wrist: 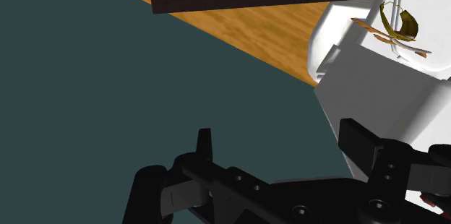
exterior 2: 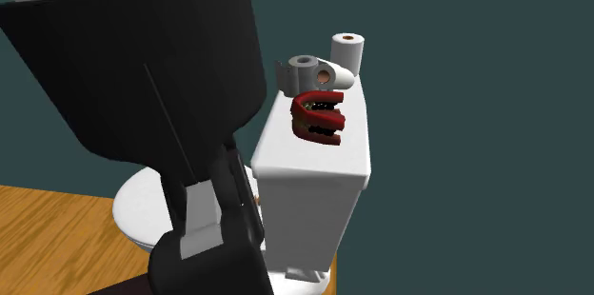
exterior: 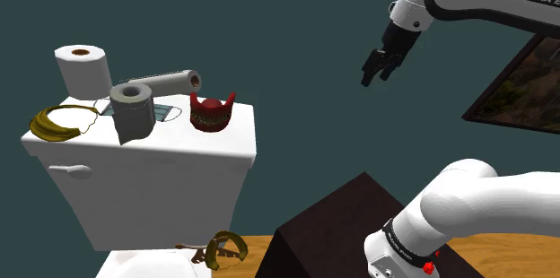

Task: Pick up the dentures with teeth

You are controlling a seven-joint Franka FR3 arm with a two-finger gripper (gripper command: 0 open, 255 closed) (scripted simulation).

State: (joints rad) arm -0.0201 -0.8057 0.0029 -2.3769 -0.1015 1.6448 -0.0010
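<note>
- Hovering in open air: gripper (exterior: 375, 74), fingers apart, nothing between them; the wrist view shows the same gap (wrist: 278, 132).
- Dentures (exterior: 212, 113), dark red, sit on the white tank lid (exterior: 229, 146), at the lid end nearest the gripper.
- From the gripper they lie lower and well off toward the shoulder view's left. No contact yet.
- Grey roll (exterior: 133, 110) stands beyond the dentures, farther from the gripper, near them but apart.
- Horseshoe shape: closed arch faces the lid's front edge, the two open ends point back at the wall (exterior 2: 319, 117).
- Widest span seems to run along the lid's length, though the piece looks nearly as deep as it is wide.
- Judgement: the approach has barely begun. Next comes travel across and down over the arch.
</note>
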